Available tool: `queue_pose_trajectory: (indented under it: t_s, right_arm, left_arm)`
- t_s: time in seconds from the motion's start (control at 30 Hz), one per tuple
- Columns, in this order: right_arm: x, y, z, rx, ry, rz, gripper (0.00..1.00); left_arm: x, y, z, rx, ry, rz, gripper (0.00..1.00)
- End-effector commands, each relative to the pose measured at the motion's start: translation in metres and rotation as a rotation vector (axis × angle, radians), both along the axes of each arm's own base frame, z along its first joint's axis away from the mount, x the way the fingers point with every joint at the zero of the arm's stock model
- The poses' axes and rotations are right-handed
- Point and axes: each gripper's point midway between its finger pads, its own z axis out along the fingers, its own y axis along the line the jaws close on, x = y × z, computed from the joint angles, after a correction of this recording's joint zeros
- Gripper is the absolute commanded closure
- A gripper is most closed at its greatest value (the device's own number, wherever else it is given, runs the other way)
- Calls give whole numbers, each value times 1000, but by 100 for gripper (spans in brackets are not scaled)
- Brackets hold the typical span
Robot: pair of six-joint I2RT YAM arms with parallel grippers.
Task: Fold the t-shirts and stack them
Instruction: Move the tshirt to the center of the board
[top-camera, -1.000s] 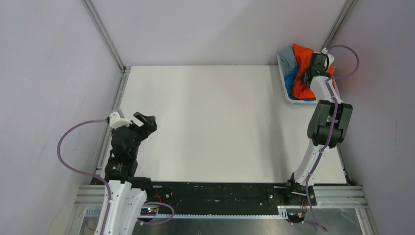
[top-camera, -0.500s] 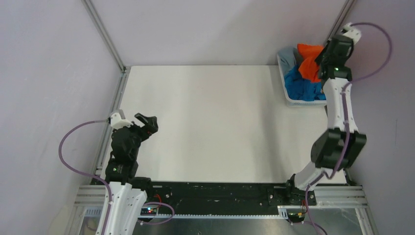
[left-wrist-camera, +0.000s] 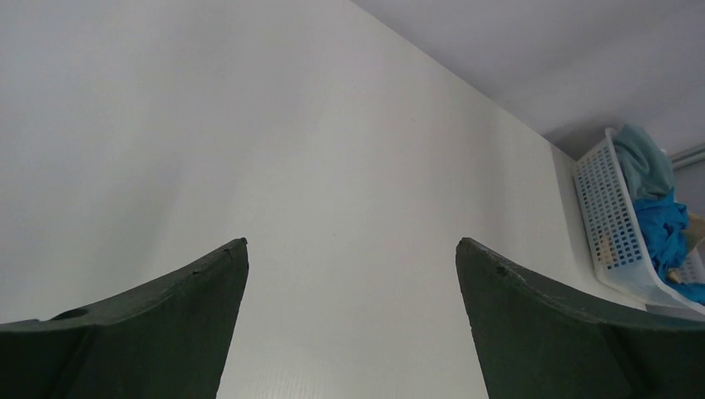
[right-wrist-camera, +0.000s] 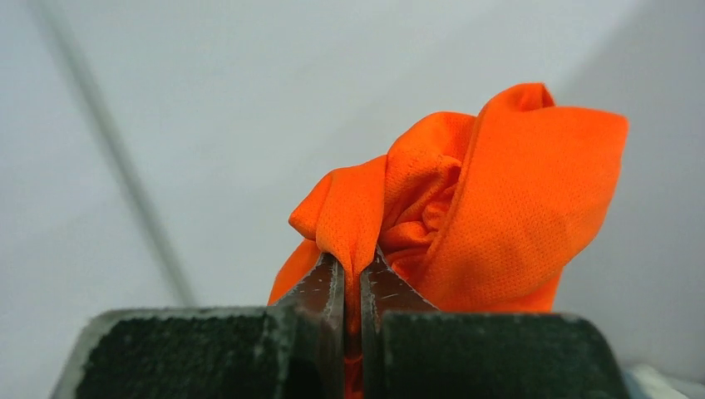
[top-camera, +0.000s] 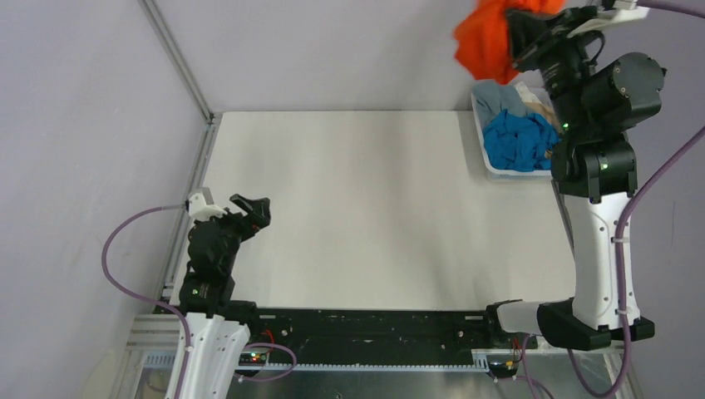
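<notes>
While left fingers [top-camera: 253, 209] gape empty, right fingers [right-wrist-camera: 331, 289] pinch the orange t-shirt [right-wrist-camera: 515, 191] aloft.

Lighting was even, diffuse, bright; table [top-camera: 374, 208] showed soft sheen, faint shadows only. Right wrist view: orange t-shirt [right-wrist-camera: 499, 191] sharp, background defocused.

Changed:
- right arm [top-camera: 600, 224], risen from its low reach over the basket [top-camera: 480, 133] to upright
- right gripper [top-camera: 522, 40], now high above the basket, clamped on the orange t-shirt [top-camera: 485, 41]
- orange t-shirt, lifted out, hanging bunched in the air
- blue t-shirt [top-camera: 515, 141], now uncovered in the basket
</notes>
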Motion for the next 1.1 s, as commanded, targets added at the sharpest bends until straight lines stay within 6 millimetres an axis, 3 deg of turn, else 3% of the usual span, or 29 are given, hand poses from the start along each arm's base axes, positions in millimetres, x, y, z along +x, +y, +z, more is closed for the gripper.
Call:
queue_pose_trajectory:
  t_s: [0.0, 0.1, 0.23, 0.3, 0.33, 0.37, 0.4, 0.43, 0.47, 0.5, 0.53, 0.57, 0.6, 0.63, 0.7, 0.8, 0.87, 0.9, 0.93, 0.97, 1.0, 1.03, 1.07]
  right_arm:
    - [-32, 73, 6, -84, -34, 278, 100]
    - [-36, 106, -12, -79, 15, 371, 100]
    - [-34, 153, -72, -95, 148, 463, 100]
    - [-27, 165, -118, -80, 266, 474, 100]
    - [-20, 170, -158, -84, 357, 475, 100]
    - [-19, 174, -178, -50, 420, 483, 100]
    - [-14, 178, -225, -58, 522, 480, 100]
    - [-15, 182, -249, -46, 583, 500, 93]
    - [-15, 190, -298, -72, 684, 530, 88]
    - [-16, 191, -338, -92, 770, 531, 74]
    - [-14, 195, -367, -112, 839, 544, 66]
    - [-10, 195, -400, -132, 927, 528, 49]
    - [-10, 190, -419, -147, 987, 502, 44]
    - [-6, 186, -435, -155, 1034, 475, 26]
    - [0, 173, -449, -169, 1072, 398, 4]
    - [6, 152, -442, -167, 1050, 286, 1]
    - [8, 137, -429, -133, 1022, 213, 1]
    - [6, 132, -423, -116, 1007, 198, 0]
    - [7, 125, -421, -85, 1009, 173, 1]
    - [4, 121, -422, -72, 1012, 163, 1]
    - [5, 115, -424, -54, 1021, 146, 0]
    - [3, 110, -430, -48, 1035, 135, 0]
    - [2, 104, -437, -47, 1050, 124, 1]
  left_arm:
    - [1, -7, 2, -42, -19, -26, 2]
    - [2, -7, 3, -61, -20, -22, 2]
    - [2, -13, 4, -94, -14, -42, 2]
    - [2, -14, 4, -109, -10, -41, 2]
    - [2, -14, 3, -117, -5, -39, 2]
    - [3, -14, 1, -121, 0, -37, 2]
    - [3, -14, 0, -127, 4, -35, 2]
    - [5, -14, -2, -133, 15, -31, 2]
    - [5, -15, -3, -135, 21, -33, 2]
    - [7, -15, -7, -137, 38, -33, 2]
    - [9, -16, -11, -139, 59, -39, 2]
    - [10, -18, -14, -140, 74, -44, 2]
    - [13, -20, -20, -144, 105, -52, 2]
    - [14, -21, -24, -150, 125, -56, 2]
    - [20, -25, -37, -157, 186, -71, 2]
    - [32, -34, -55, -156, 297, -92, 2]
    - [44, -40, -55, -125, 326, -96, 2]
    - [51, -45, -45, -111, 315, -108, 2]
    - [58, -50, -59, -82, 372, -103, 2]
    - [66, -56, -54, -75, 376, -117, 2]
    - [71, -64, -73, -67, 446, -133, 2]
    - [79, -69, -71, -76, 456, -141, 2]
    - [83, -74, -91, -66, 524, -147, 2]
